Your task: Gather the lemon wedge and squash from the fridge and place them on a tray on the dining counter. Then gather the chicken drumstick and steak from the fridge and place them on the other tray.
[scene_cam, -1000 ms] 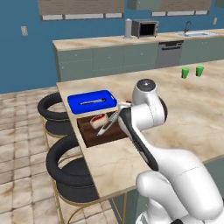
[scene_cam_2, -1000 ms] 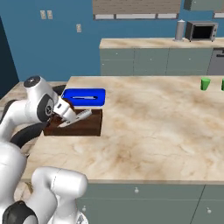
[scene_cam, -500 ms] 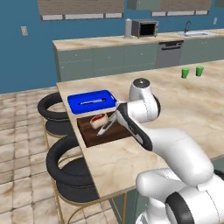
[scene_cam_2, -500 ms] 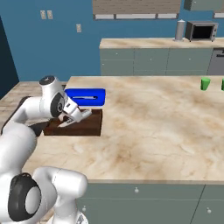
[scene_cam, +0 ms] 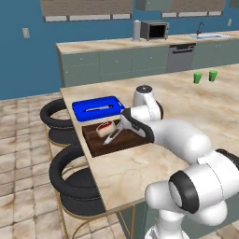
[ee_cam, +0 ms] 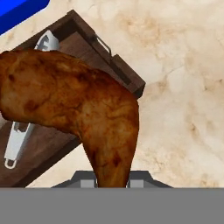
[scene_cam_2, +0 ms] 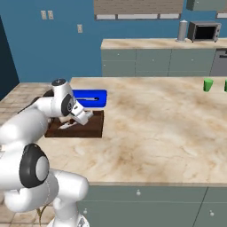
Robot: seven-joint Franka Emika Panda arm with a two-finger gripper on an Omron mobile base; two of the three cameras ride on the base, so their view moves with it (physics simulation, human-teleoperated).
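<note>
Counter (scene_cam: 196,107) carries our brown wooden tray (scene_cam: 135,141) near its left end, blue tray (scene_cam: 95,108) just behind it. Gripper (scene_cam_2: 85,116) hangs over the brown tray, clamped on the chicken drumstick (ee_cam: 78,109). Below the drumstick we see a metal utensil (ee_cam: 19,133) lying in that tray; a reddish food piece (scene_cam: 105,128) sits there too.

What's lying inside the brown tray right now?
The brown tray holds a reddish piece of meat and a silvery utensil. In the hand view, the chicken drumstick in the shut tool covers much of the tray's floor, so more might hide there.
</note>
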